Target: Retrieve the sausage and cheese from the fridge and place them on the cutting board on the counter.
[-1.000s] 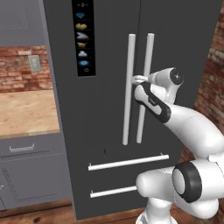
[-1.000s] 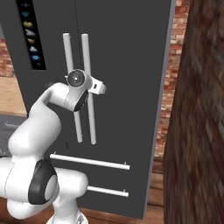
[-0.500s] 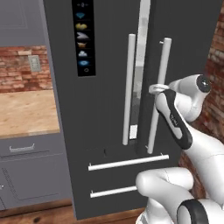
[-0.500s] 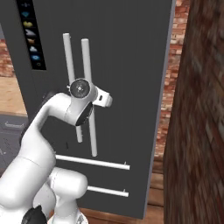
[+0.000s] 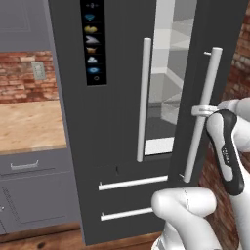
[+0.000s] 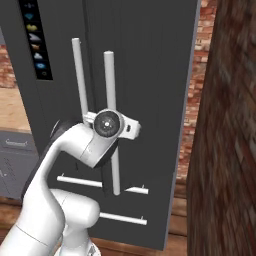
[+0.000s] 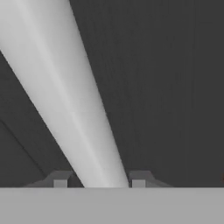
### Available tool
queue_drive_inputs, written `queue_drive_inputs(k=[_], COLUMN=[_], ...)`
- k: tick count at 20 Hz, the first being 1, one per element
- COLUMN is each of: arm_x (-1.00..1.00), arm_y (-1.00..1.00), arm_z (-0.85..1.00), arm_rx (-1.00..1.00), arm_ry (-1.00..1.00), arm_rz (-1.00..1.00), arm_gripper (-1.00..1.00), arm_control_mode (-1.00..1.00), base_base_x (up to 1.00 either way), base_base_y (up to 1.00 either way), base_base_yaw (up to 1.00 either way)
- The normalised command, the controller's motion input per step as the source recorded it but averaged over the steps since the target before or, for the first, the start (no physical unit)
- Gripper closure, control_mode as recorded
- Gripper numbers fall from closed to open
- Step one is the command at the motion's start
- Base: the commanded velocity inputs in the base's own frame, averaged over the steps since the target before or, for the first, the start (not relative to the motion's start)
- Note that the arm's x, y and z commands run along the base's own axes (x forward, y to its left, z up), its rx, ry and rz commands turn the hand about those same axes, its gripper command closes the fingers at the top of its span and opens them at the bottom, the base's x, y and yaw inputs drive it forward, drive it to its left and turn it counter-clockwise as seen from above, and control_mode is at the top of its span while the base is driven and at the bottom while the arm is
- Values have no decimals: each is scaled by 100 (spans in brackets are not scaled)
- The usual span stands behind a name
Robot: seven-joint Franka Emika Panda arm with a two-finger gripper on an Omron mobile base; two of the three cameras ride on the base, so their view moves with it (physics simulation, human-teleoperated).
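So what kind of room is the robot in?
It looks like a kitchen. There is a tall dark fridge with one door pulled partly open, a wooden counter over grey cabinets beside it, and a brick wall behind the counter.

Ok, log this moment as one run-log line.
phase: opening fridge | gripper: around right door handle | door: partly open | shelves: visible

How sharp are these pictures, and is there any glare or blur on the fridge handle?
Left base view: handle crisp, evenly lit, fridge interior bright white. Right base view: brick wall at right soft, blurred. Hand view: handle very close, smooth pale gradient, edges soft, between gripper tips.
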Motion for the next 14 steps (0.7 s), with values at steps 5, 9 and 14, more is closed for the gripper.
queue_drive_inputs(k=[5,9,14], arm_x=[-79,-100,-37], arm_y=[0,16,79], arm_z=[29,39,40], arm_rx=[-3,-8,-20], arm_ry=[0,5,28], arm_rz=[9,2,-16], arm_gripper=[-100,-100,-100], arm_control_mode=[-100,-100,-100], base_base_x=[0,0,0], base_base_y=[0,0,0], base_base_yaw=[0,0,0])
